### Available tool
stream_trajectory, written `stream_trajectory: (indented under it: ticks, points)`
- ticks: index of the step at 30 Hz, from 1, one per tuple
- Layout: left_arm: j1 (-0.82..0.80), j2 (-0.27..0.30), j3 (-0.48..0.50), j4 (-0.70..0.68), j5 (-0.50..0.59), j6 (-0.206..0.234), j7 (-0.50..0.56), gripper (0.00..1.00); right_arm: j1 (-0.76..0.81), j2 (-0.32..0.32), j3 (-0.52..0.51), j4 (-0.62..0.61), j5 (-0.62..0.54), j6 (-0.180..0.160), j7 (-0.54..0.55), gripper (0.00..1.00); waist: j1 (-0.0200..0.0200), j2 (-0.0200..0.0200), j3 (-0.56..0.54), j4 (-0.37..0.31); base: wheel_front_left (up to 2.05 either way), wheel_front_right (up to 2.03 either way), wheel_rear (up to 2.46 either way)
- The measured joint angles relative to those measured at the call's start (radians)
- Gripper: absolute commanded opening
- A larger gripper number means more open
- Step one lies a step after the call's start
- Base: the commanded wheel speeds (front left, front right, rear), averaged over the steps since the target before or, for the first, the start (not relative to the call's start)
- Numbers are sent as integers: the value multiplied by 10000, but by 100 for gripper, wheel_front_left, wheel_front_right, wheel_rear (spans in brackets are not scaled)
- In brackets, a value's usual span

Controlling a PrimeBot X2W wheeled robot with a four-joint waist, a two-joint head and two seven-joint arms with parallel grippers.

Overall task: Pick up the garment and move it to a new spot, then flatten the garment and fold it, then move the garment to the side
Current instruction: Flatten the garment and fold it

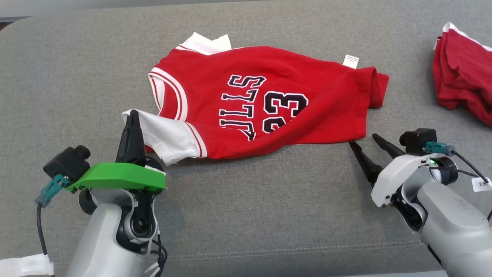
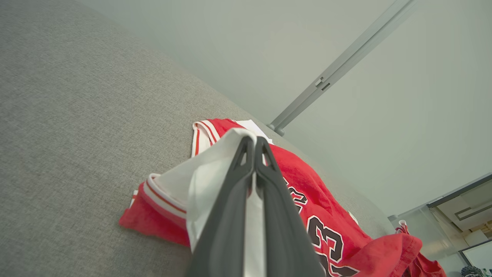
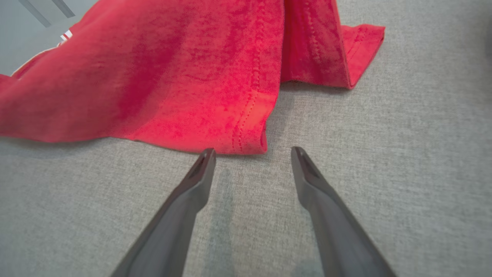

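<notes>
Clamped together on the white sleeve: left gripper, toward the front of the grey cushion. Spread apart and empty: right gripper, tips just short of the red hem. Sprawled rumpled across the cushion's middle, print up: jersey. Probably light, limp and draping, unlikely to slide much on the woven cushion; nothing fragile. Best taken at the ends, sleeve and hem corner, pinching both layers, then drawn taut to flatten.
</notes>
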Motion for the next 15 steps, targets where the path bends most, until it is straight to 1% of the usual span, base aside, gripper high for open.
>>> stream_trajectory:
  ticks: [6, 7, 9, 10, 11, 12, 14, 15]
  points:
    - [0, -2, 79, -56, 50, 0, 0, 0, -404, 19, 44, 341, -19, 0, -40, 100, 0, 0, 230, 187, 0, 0, 0]
    - [0, 0, 102, -61, 58, 0, 0, 0, -424, 31, 86, 416, -33, 0, -40, 91, 0, 0, 261, 215, 0, 0, 0]
    - [0, -2, 192, -65, 109, 0, 0, 0, -459, 94, 182, 539, -71, 0, -40, 68, 0, 0, 308, 257, 0, 0, 0]
    - [0, 0, 222, -69, 117, 0, 0, 0, -483, 123, 207, 571, -73, 0, -40, 48, 0, 0, 322, 270, 0, 0, 0]
    - [0, -2, 238, -73, 117, 0, 0, 0, -527, 144, 228, 593, -73, 0, -50, 42, 0, 0, 333, 280, 0, 0, 0]
    - [0, -2, 253, -79, 119, 0, 0, 0, -572, 163, 245, 610, -73, 2, -50, 39, 0, 0, 341, 285, 0, 0, 0]
    - [0, -2, 301, -94, 121, 0, 0, 0, -631, 194, 322, 627, -104, 2, -54, 31, 0, 0, 348, 284, 0, 0, 0]
    - [0, -2, 330, -105, 123, 0, 0, 0, -648, 211, 355, 642, -153, 2, -56, 24, 0, 0, 350, 279, 0, 0, 0]
